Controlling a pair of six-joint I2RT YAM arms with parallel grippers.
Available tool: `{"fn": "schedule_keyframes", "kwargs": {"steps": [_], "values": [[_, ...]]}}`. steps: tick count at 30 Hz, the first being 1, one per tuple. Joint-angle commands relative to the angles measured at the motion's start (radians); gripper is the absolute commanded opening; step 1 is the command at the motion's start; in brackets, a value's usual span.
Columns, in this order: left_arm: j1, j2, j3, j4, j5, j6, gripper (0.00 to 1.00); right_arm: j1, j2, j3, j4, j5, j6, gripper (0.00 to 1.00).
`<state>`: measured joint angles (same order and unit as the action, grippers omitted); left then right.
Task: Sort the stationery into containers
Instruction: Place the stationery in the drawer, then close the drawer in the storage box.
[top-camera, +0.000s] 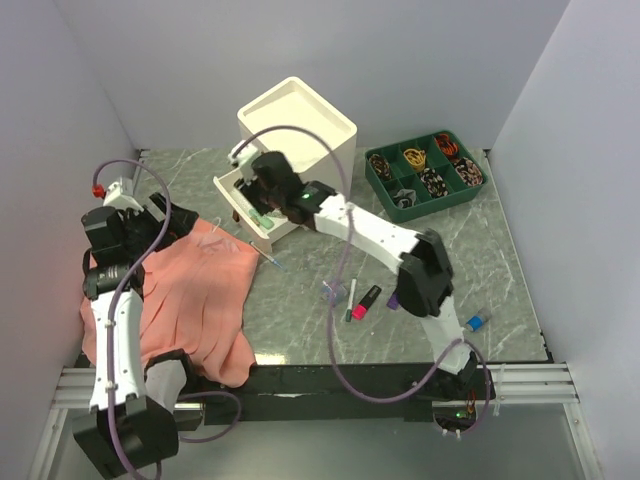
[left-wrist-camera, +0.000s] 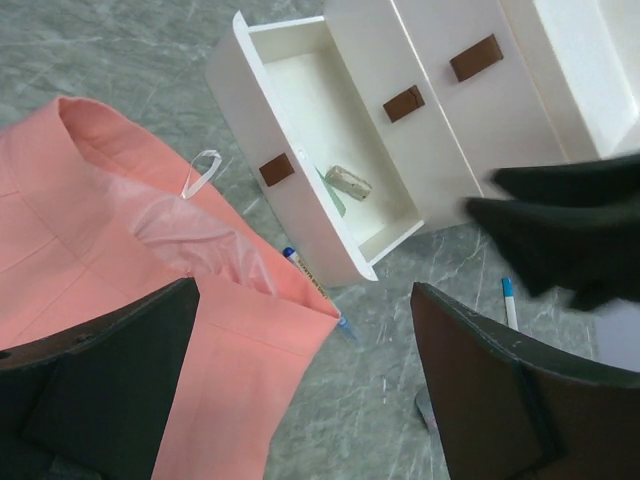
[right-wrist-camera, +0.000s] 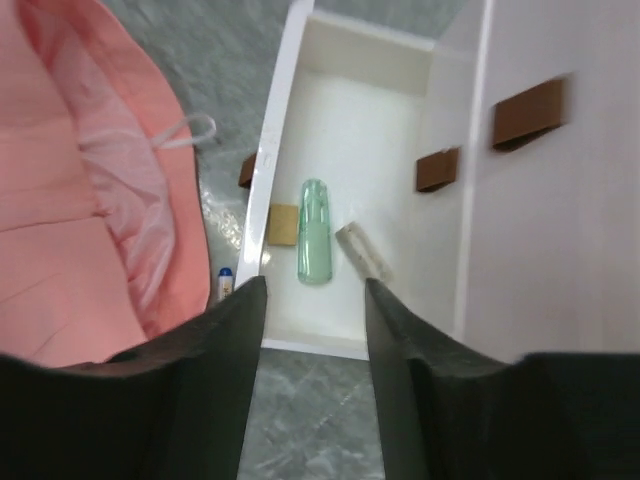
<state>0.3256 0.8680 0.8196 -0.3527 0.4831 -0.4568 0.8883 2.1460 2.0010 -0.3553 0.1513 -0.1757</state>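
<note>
The cream-white cabinet (top-camera: 297, 125) stands at the back with its lower drawer (top-camera: 243, 205) pulled out. My right gripper (top-camera: 262, 195) hovers over that drawer, open and empty. In the right wrist view (right-wrist-camera: 315, 290) the drawer (right-wrist-camera: 360, 130) holds a green marker (right-wrist-camera: 313, 232) and a small grey eraser (right-wrist-camera: 362, 250). My left gripper (top-camera: 150, 215) is open and empty over the salmon-pink cloth (top-camera: 200, 295). In the left wrist view (left-wrist-camera: 305, 295) a thin pen (left-wrist-camera: 315, 290) pokes out from under the cloth (left-wrist-camera: 120, 250) beside the drawer (left-wrist-camera: 330, 150). Highlighters (top-camera: 360, 300) lie mid-table.
A green compartment tray (top-camera: 425, 170) with small items stands at the back right. A blue-capped item (top-camera: 477, 321) lies near the right arm's base. A purple highlighter (top-camera: 393, 300) lies by the right arm. White walls close in the table.
</note>
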Motion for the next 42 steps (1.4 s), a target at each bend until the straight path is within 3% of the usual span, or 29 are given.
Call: {"fn": "schedule_keyframes", "kwargs": {"steps": [1,2,3,4,11,14,30,42], "values": [[-0.003,0.097,-0.065,0.188,0.064,-0.162,0.84,-0.070,-0.300,-0.036,0.128,-0.105,0.018,0.40],[-0.002,0.117,-0.095,0.228,0.080,-0.187,0.69,-0.087,-0.317,-0.048,0.188,-0.114,0.012,0.19],[0.000,0.155,-0.111,0.268,0.090,-0.209,0.20,-0.103,-0.331,-0.054,0.212,-0.117,-0.007,0.10],[0.001,0.170,-0.120,0.318,0.075,-0.251,0.03,-0.124,-0.337,-0.057,0.234,-0.122,-0.024,0.02],[0.000,0.379,-0.120,0.520,0.163,-0.350,0.01,-0.181,-0.207,0.022,0.349,-0.021,-0.099,0.00],[-0.002,0.482,-0.071,0.532,0.169,-0.347,0.01,-0.180,-0.158,0.034,0.381,-0.018,-0.123,0.00],[-0.092,0.919,0.157,0.609,0.186,-0.379,0.01,-0.204,0.087,0.315,0.231,-0.068,-0.120,0.00],[-0.186,1.085,0.289,0.624,0.219,-0.436,0.01,-0.227,0.110,0.291,0.184,-0.058,-0.084,0.00]]}}
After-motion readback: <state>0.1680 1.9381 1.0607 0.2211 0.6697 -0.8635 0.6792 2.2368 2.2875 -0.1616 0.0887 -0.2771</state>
